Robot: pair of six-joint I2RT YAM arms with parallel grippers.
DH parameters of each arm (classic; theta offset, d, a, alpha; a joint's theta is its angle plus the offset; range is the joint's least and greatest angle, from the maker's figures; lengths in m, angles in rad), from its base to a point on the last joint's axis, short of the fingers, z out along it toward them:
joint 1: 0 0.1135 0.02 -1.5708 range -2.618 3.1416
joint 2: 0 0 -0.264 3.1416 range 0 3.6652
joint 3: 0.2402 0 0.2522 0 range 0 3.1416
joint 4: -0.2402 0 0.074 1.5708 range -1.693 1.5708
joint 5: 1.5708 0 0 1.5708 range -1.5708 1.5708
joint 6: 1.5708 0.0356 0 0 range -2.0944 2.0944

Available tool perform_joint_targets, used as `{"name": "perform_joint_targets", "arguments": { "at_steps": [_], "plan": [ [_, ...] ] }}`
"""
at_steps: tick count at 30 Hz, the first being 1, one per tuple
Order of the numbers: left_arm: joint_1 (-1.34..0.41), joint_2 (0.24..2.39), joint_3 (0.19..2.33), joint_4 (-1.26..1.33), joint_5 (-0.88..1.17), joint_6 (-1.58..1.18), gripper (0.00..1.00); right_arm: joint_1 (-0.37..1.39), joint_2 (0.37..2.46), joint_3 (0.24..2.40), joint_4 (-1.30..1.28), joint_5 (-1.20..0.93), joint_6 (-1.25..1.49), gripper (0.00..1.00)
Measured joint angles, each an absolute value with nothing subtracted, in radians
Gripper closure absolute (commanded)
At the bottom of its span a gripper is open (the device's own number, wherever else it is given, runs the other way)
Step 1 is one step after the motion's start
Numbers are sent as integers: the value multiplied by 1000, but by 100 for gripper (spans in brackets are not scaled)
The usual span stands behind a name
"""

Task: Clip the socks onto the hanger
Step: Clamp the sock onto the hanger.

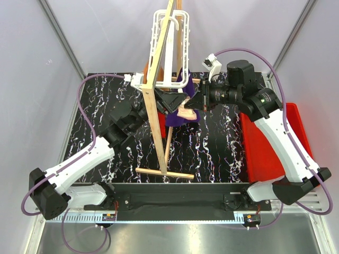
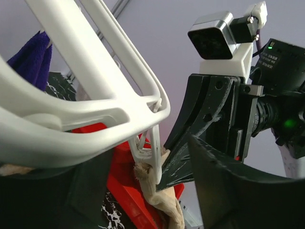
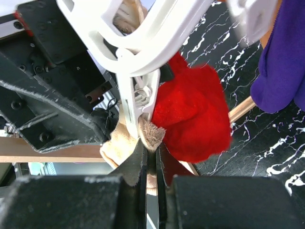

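The white hanger (image 1: 169,32) hangs on the wooden stand, and one of its clips (image 3: 136,102) is closed on the beige cuff of a sock (image 3: 119,148). The sock's red foot (image 3: 190,114) bulges just right of the clip. My right gripper (image 3: 152,157) is shut on the cuff directly under the clip. My left gripper (image 2: 143,191) is open, its wide dark fingers standing on either side of the same clip (image 2: 155,157) without pressing it. From above, both grippers (image 1: 170,101) (image 1: 197,100) meet at the sock (image 1: 186,112) beside the stand.
The pale wooden stand (image 1: 156,95) rises in the middle of the black marbled table. A purple cloth (image 1: 180,117) hangs on the hanger next to the sock. A red bin (image 1: 265,143) sits at the right, under the right arm.
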State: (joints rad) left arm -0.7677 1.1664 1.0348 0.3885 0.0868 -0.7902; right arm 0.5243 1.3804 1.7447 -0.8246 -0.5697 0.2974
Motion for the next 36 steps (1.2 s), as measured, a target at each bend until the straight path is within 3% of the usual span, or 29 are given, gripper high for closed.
{"name": "perform_joint_targets", "arguments": {
  "at_steps": [4, 5, 8, 12, 19, 33, 35, 36],
  "plan": [
    [-767, 1166, 1035, 385, 99, -791, 7, 524, 1380, 1745, -813, -570, 304, 81],
    [-767, 1166, 1035, 385, 102, -787, 1, 524, 1380, 1744, -810, -570, 305, 69],
    [-767, 1160, 1035, 368, 109, -780, 1, 524, 1380, 1740, -805, -568, 313, 47],
    [-764, 1123, 1031, 296, 116, -749, 1, 524, 1378, 1726, -806, -558, 312, 31],
    [-758, 986, 1023, 145, 130, -660, 1, 524, 1372, 1689, -817, -456, 311, 15],
    [-757, 739, 989, -144, 2, -546, 2, 524, 1304, 1455, -855, -314, 316, 9],
    [-757, 742, 988, -156, -8, -553, 6, 524, 1304, 1452, -859, -307, 319, 8],
    [-757, 749, 988, -168, -23, -562, 14, 524, 1303, 1452, -857, -304, 320, 8]
  ]
}}
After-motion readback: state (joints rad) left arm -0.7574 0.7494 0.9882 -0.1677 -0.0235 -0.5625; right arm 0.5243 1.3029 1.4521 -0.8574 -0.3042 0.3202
